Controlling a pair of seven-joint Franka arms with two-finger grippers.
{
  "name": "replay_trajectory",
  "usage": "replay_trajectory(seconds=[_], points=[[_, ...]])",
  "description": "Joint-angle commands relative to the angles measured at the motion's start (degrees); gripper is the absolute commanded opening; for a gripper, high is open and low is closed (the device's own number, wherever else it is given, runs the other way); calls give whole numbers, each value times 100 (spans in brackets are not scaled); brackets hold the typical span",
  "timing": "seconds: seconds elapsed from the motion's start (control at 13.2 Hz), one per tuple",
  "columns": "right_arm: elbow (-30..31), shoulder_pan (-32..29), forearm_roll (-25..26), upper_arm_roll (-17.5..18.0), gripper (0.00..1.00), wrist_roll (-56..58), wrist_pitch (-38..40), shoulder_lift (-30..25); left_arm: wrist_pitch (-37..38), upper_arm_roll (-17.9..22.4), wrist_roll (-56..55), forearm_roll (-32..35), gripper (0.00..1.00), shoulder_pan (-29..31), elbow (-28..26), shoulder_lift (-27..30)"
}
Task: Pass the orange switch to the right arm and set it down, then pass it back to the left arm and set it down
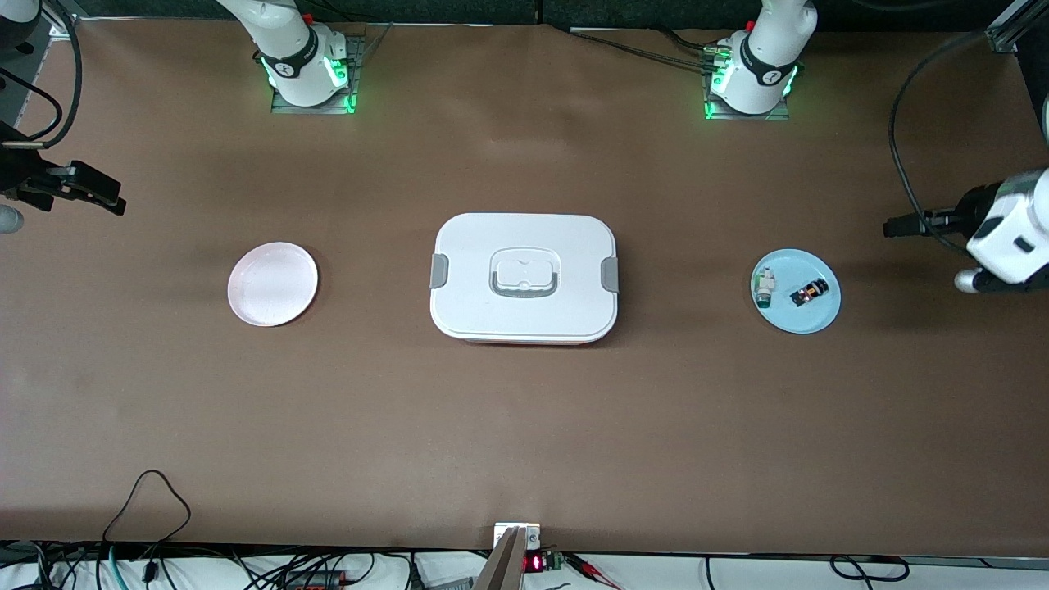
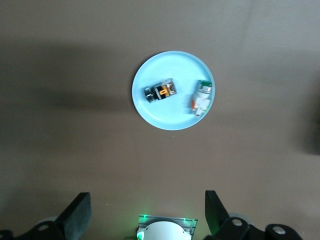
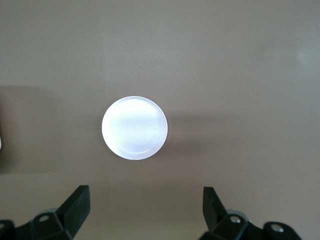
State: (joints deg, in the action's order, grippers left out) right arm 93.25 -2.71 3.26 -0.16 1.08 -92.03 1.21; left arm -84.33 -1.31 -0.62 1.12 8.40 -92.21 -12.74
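The left hand (image 2: 145,215) is up in the air over the table (image 1: 524,426), at the left arm's end. Its two black fingers (image 2: 77,215) stand wide apart and hold nothing. Under it, a little ahead of its fingertips, lies a small blue plate (image 2: 165,117). The orange switch (image 2: 161,91) rests on this plate. It is a tiny black block with an orange mark. Just beside it on the same plate lies a small white part with a green tip (image 2: 201,96). The two small things do not touch each other.

The right hand (image 3: 145,212) is up in the air too, over the right arm's end of the table. Its fingers (image 3: 75,207) are also wide apart, with nothing between them. Under it, a little ahead of its fingertips, lies a round pink plate (image 3: 135,127) with nothing on it.

The box (image 1: 524,277) sits in the middle of the table, between the two plates and well apart from both hands. It is big and white, with a shut lid, a grey handle on top and a grey latch at each end. A thin red edge shows at its bottom.

In the front view, the left hand (image 1: 901,225) and the right hand (image 1: 102,195) each sit at the edge of the picture, well apart from the box. The orange switch (image 1: 809,292) is near the left hand and a long way from the right one.
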Motion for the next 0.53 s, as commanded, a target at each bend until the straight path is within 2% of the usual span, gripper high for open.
replay_trajectory(seconds=[0.0, 0.23, 0.46], points=[[-88, 7, 52, 25, 100, -3, 88, 11, -223, -28, 0, 178, 100, 153, 80, -534], [-88, 7, 26, 25, 100, -11, 88, 11, -451, -28, -88, 537, 100, 136, 124, -861], [-88, -2, 8, 25, 100, -20, 97, 11, -890, -36, -664, 198, 100, 232, 71, -1168]])
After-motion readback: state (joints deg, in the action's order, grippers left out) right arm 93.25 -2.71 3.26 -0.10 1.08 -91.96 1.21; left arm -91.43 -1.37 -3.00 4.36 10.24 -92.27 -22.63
